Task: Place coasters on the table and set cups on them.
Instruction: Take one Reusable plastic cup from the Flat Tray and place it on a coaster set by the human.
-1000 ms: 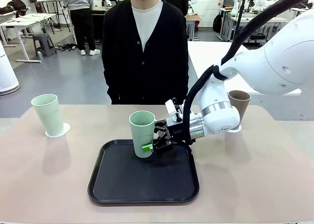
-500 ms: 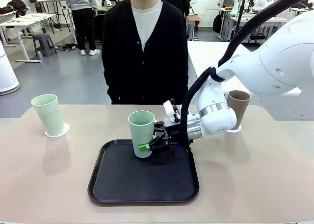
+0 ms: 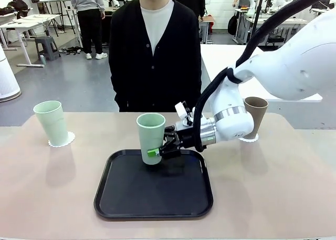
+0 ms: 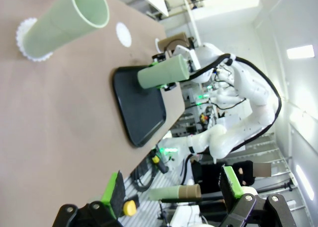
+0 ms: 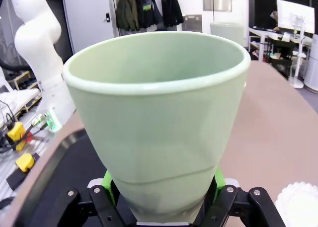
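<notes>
My right gripper [image 3: 157, 150] is shut on the lower part of a pale mint cup [image 3: 151, 137], holding it slightly tilted just above the back of the black tray [image 3: 153, 200]. In the right wrist view the same cup [image 5: 159, 117] sits between the green pads [image 5: 107, 180]. A second mint cup [image 3: 51, 122] stands on a scalloped white coaster [image 3: 63, 141] at the table's far left. A brown cup [image 3: 256, 113] stands on a coaster [image 3: 251, 138] at the far right. My left gripper [image 4: 174, 187] is open and holds nothing. A bare coaster [image 4: 123, 34] lies on the beige table [image 3: 283, 187].
A person in a black cardigan [image 3: 155, 56] stands at the table's far edge, behind the tray. A white table [image 3: 226, 56] stands behind at the right. The bare coaster [image 5: 300, 202] shows at the lower right of the right wrist view.
My right gripper has closed on the mint cup and raised it a little off the tray, shifting it slightly left. The left arm and the other cups have not moved.
</notes>
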Robot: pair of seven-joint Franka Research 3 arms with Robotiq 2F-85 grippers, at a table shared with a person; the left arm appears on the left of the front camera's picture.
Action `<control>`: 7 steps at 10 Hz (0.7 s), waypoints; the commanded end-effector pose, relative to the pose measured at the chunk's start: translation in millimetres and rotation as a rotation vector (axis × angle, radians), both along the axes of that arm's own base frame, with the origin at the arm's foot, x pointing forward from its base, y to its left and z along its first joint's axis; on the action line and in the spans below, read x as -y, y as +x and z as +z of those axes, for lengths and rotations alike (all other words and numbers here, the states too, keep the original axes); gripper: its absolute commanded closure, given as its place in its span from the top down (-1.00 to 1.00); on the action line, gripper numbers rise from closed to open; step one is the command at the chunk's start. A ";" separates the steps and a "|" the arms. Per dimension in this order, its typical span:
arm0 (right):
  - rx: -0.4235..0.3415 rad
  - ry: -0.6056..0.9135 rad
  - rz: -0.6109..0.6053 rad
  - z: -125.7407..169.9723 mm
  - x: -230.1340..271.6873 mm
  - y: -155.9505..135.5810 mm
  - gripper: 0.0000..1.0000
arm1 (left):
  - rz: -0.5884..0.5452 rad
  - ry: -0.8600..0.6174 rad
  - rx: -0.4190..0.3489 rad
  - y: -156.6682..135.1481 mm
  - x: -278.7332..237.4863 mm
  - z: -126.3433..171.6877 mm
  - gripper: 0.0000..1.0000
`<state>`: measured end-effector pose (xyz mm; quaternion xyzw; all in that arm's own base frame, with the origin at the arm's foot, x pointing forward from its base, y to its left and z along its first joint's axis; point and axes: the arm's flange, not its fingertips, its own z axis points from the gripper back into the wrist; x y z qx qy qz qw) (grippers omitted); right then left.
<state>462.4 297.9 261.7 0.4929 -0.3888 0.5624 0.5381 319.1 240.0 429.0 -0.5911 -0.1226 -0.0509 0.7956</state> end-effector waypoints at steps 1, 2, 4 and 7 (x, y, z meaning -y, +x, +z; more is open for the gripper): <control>-0.031 0.020 -0.029 57.1 4.0 -12.6 -0.54 | 0.002 -0.009 0.012 -2.1 0.3 0.7 1.00; -0.034 0.026 -0.031 80.7 1.5 -10.6 -0.54 | 0.002 -0.009 0.012 -2.1 0.3 0.7 1.00; -0.055 -0.009 -0.019 114.7 -8.5 -6.3 -0.54 | 0.002 -0.009 0.012 -2.1 0.3 0.7 1.00; -0.076 -0.051 -0.025 121.9 -17.1 -0.6 -0.54 | 0.002 -0.009 0.012 -2.1 0.3 0.7 1.00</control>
